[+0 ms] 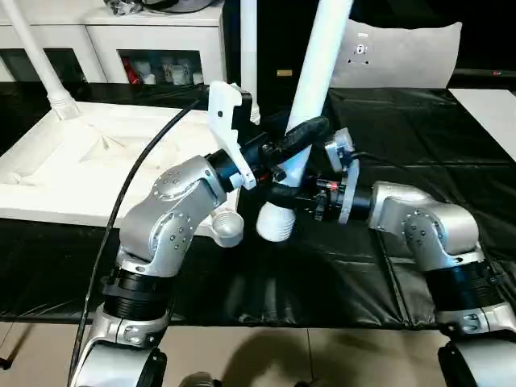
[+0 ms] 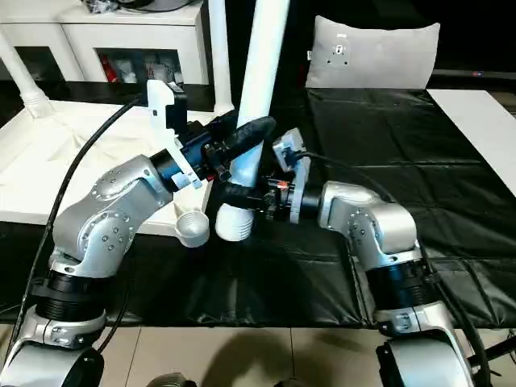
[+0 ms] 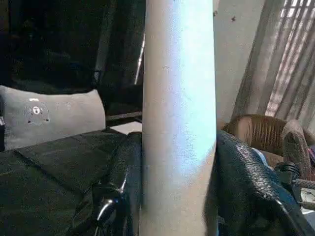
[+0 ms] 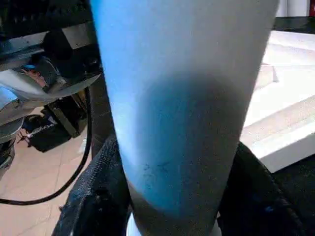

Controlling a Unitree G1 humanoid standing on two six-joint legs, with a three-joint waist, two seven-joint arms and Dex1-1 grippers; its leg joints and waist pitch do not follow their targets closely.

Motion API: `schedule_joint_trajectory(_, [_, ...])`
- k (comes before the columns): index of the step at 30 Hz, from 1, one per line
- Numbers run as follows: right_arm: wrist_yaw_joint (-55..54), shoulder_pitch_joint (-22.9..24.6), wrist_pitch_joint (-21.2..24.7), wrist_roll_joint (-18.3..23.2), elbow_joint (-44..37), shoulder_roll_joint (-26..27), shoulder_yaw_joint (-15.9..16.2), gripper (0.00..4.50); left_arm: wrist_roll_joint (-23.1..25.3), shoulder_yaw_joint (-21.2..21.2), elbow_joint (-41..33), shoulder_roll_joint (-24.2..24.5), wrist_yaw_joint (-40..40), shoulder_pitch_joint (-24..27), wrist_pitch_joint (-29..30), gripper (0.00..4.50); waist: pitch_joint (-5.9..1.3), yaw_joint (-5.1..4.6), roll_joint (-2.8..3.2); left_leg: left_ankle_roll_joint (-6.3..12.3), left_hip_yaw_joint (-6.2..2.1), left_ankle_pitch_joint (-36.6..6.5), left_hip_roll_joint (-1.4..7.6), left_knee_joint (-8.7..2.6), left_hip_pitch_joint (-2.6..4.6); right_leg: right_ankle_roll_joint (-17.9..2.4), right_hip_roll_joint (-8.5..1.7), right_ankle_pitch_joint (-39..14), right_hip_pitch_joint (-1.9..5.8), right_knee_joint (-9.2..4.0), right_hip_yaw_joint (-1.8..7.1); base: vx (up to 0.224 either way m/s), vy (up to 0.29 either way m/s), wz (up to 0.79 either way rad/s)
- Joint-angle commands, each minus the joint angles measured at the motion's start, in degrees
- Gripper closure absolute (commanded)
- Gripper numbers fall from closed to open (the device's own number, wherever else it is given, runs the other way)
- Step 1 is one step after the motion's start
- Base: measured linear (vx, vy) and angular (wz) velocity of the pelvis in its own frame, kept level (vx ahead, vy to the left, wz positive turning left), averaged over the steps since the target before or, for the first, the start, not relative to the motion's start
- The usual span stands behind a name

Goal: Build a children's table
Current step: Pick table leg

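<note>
A: What does the surface [image 1: 419, 145] carry?
B: Black sheeting, with the upturned white tabletop [image 1: 89, 161] before the glass-doored cabinet [image 1: 153, 48] and a grey cushion [image 1: 399, 52] behind.
A: And the loose leg [image 1: 310, 89]?
B: Beside the tabletop, tilted, gripped by both the left jaws [image 1: 300, 135] and the right jaws [image 1: 284, 196].

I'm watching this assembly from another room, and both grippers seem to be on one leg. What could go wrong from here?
1. Both the left gripper and the right gripper clamp the same leg; if the arms pull unevenly it may twist or slip.
2. The leg's lower end hangs beside the corner socket, not over it, so lowering now would likely miss.
3. The held leg leans and rises tall close to the leg already fitted; swinging it could knock that one.
</note>
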Motion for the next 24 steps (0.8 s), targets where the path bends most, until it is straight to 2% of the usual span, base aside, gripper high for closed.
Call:
schedule_joint_trajectory(1, [-0.2,-0.8,0.5,-0.3,0.2,0.0,0.2,2.57,0.1,-0.4,-0.9,0.1,-0.8,-0.7,-0.6,2.7,-4.57,0.26,-0.76,1.76,-0.01,-3.6,2.02,-3.72,-0.36,-8.5,-4.33,-13.6,3.86,-4.7,2.8,0.0,0.0,0.0])
schedule_joint_trajectory(5, [-1.0,-0.4,-0.8,-1.2,0.4,0.5,0.3,2.59,-0.3,-0.3,-0.9,-0.2,-0.5,-0.7,0.3,2.7,-4.57,0.26,-0.7,1.7,-0.04,-3.7,2.04,-3.74,-0.35,-8.6,-4.35,-13.5,3.87,-4.68,2.79,0.0,0.0,0.0])
schedule_joint_trajectory(8, [-1.5,-0.4,-1.4,-1.5,0.8,0.9,0.2,2.6,-0.3,-0.4,-0.8,-0.7,0.1,-0.8,0.9,2.7,-4.57,0.15,-1.11,1.76,0.03,-3.6,2.03,-3.76,-0.38,-8.6,-4.34,-13.5,3.91,-4.69,2.81,0.0,0.0,0.0])
schedule_joint_trajectory(9, [-1.6,-0.4,-1.5,-1.6,0.9,0.9,0.1,2.6,-0.3,-0.4,-0.8,-0.7,0.2,-0.8,1.1,2.7,-4.6,0.2,-1.02,1.77,0.03,-3.5,2.03,-3.72,-0.36,-8.7,-4.38,-13.4,3.9,-4.58,2.82,0.0,0.0,0.0])
schedule_joint_trajectory(10, [-1.8,-0.4,-1.6,-1.6,1.0,1.2,0.1,2.61,-1.5,-0.1,-0.8,-1.4,0.1,-0.8,1.7,2.35,-4.56,0.16,-0.93,1.78,0.05,-3.4,2.02,-3.72,-0.37,-8.8,-4.37,-13.4,3.87,-4.6,2.81,0.0,0.0,0.0])
schedule_joint_trajectory(12, [-2.1,-0.3,-1.8,-1.8,1.2,1.7,0.1,2.61,-3.4,0.2,-1.5,-2.2,-0.3,-0.6,2.8,2.0,-4.54,0.19,-0.74,1.77,0.06,-3.4,1.96,-3.68,-0.38,-8.8,-4.37,-13.7,3.85,-4.67,2.82,0.0,0.0,0.0])
schedule_joint_trajectory(14, [-2.7,-0.2,-1.9,-1.8,1.1,2.3,0.1,2.61,-5.7,0.4,-2.9,-3.0,-1.0,-0.1,3.8,2.0,-4.56,0.16,-0.78,1.67,0.1,-3.4,1.93,-3.66,-0.39,-8.8,-4.36,-13.8,3.85,-4.7,2.83,0.0,0.0,0.0])
schedule_joint_trajectory(15, [-3.2,0.1,-1.9,-1.8,0.9,2.7,0.1,2.61,-7.6,1.0,-3.6,-4.3,-0.7,0.2,4.2,1.98,-4.59,0.29,-0.26,1.63,0.01,-3.3,1.94,-3.63,-0.44,-9.2,-4.4,-13.3,3.84,-4.6,2.81,0.0,0.0,0.0])
schedule_joint_trajectory(16, [-3.6,0.4,-1.9,-1.8,0.7,3.0,0.0,2.61,-9.2,1.5,-3.9,-5.4,-0.3,0.3,4.9,1.82,-4.64,0.21,-0.56,1.66,0.04,-3.3,2.03,-3.63,-0.5,-9.6,-4.39,-12.3,3.93,-4.59,2.8,0.0,0.0,0.0])
schedule_joint_trajectory(17, [-3.8,0.6,-1.9,-1.9,0.6,3.2,0.0,2.61,-10.4,1.9,-4.0,-6.1,-0.2,0.3,5.3,1.67,-4.6,0.2,-0.19,1.68,0.01,-3.5,1.99,-3.6,-0.48,-9.9,-4.27,-11.6,3.9,-4.51,2.79,0.0,0.0,0.0])
schedule_joint_trajectory(19, [-4.2,0.9,-1.9,-1.8,0.4,3.6,0.0,2.62,-12.4,2.4,-4.2,-7.4,0.2,0.4,6.4,1.56,-4.56,0.16,-0.48,1.69,0.09,-4.3,1.89,-3.65,-0.41,-9.7,-4.29,-12.9,3.97,-4.76,2.77,0.0,0.0,0.0])
schedule_joint_trajectory(21, [-4.3,1.2,-1.9,-1.8,0.2,3.8,0.0,2.62,-13.4,2.9,-4.4,-8.3,0.4,0.4,7.0,1.56,-4.53,0.19,-0.56,1.73,0.07,-4.6,1.91,-3.7,-0.43,-9.5,-4.28,-13.4,3.98,-4.88,2.75,0.0,0.0,0.0])
schedule_joint_trajectory(22, [-4.4,1.3,-2.0,-1.8,0.2,3.9,0.1,2.62,-13.4,3.0,-4.3,-8.6,0.6,0.2,7.3,1.56,-4.57,0.18,-0.21,1.72,-0.04,-4.6,2.02,-3.72,-0.38,-9.4,-4.26,-13.4,3.94,-4.93,2.74,0.0,0.0,0.0])
schedule_joint_trajectory(23, [-4.5,1.4,-2.0,-1.8,0.2,3.9,0.1,2.62,-13.5,3.1,-4.3,-8.7,0.7,0.2,7.4,1.56,-4.57,0.13,-0.33,1.72,-0.05,-4.6,2.04,-3.73,-0.4,-9.3,-4.23,-13.2,3.97,-4.88,2.74,0.0,0.0,0.0])
schedule_joint_trajectory(24, [-4.5,1.4,-2.1,-1.8,0.2,3.9,0.1,2.62,-13.4,3.1,-4.2,-8.8,0.8,0.1,7.5,1.56,-4.51,0.12,-0.21,1.7,-0.08,-4.7,2.0,-3.77,-0.37,-9.3,-4.18,-13.4,3.94,-4.87,2.71,0.0,0.0,0.0])
